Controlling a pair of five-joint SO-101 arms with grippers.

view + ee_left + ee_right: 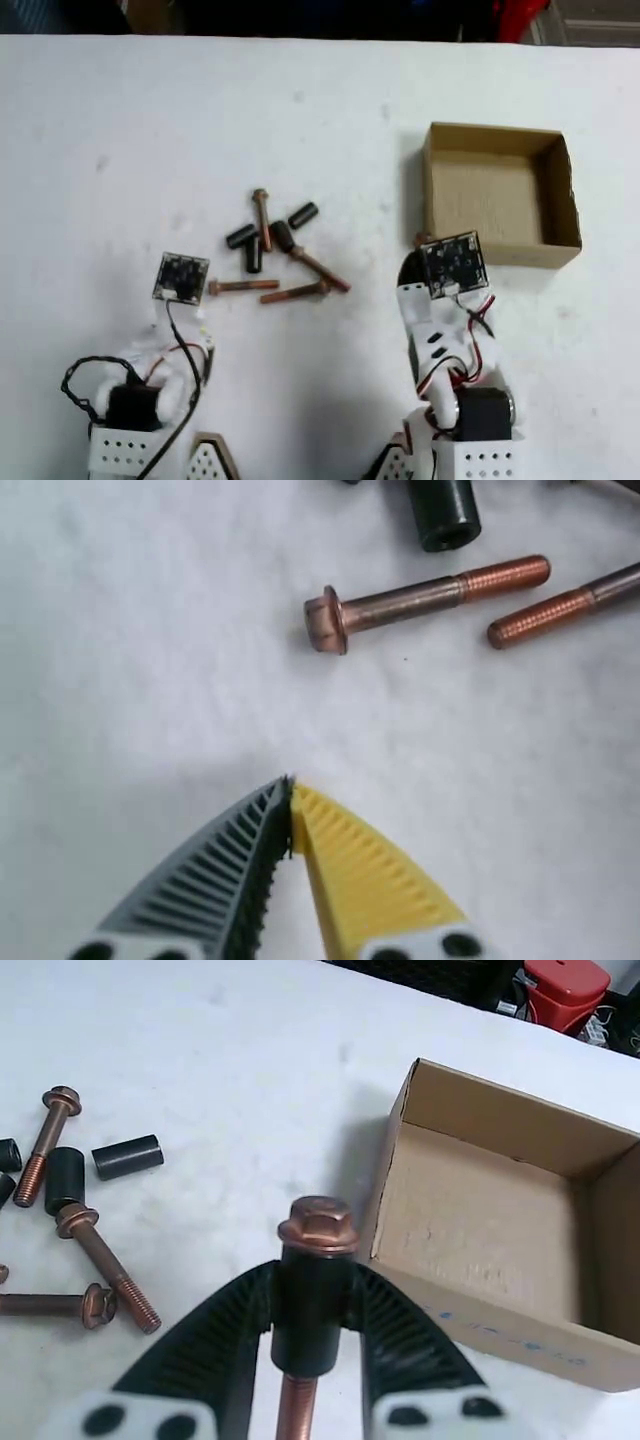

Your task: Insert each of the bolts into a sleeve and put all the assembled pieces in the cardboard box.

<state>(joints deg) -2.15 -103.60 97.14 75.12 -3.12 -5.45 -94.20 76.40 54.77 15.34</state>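
Note:
My right gripper (312, 1272) is shut on a black sleeve (310, 1305) with a copper bolt (318, 1224) pushed through it, held upright just short of the cardboard box (478, 1105). In the high view the box (510, 252) stands open beside the right arm. My left gripper (290, 788) is shut with nothing in it, just short of a loose bolt (420, 600). A second bolt (570, 605) and a sleeve (445, 515) lie beyond. Several bolts (295, 292) and sleeves (254, 256) are scattered mid-table.
The loose pile sits between the two arms, with one bolt (261, 215) lying lengthwise away from me and one sleeve (303, 214) at the pile's far right. White tabletop (120, 130) stretches open to the left and beyond.

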